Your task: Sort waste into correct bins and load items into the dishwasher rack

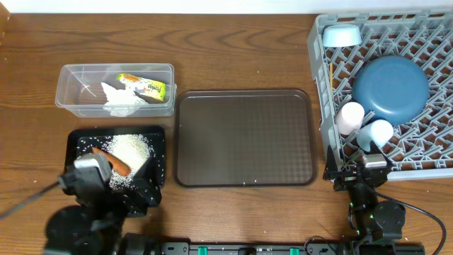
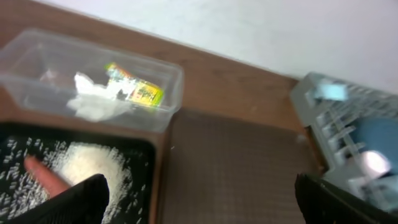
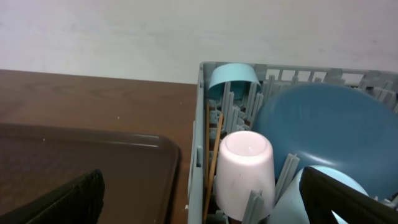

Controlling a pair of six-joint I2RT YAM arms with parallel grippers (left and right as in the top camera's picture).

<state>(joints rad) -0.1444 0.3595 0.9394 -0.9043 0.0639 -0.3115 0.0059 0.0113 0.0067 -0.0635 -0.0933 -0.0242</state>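
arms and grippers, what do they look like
Both are black with rounded joints. The left arm has a grey block near its wrist and a thin dark cable; the right arm shows small green lights and a looping black cable. The left gripper and right gripper have blunt black fingers.

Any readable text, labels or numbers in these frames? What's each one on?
green-yellow foil wrapper in the clear tub: has dark printing, but it is too small in the overhead view and too blurred in the left wrist view to read.
dishwasher rack, brown serving tray, black tray: no text or marks visible.
Nothing legible anywhere.
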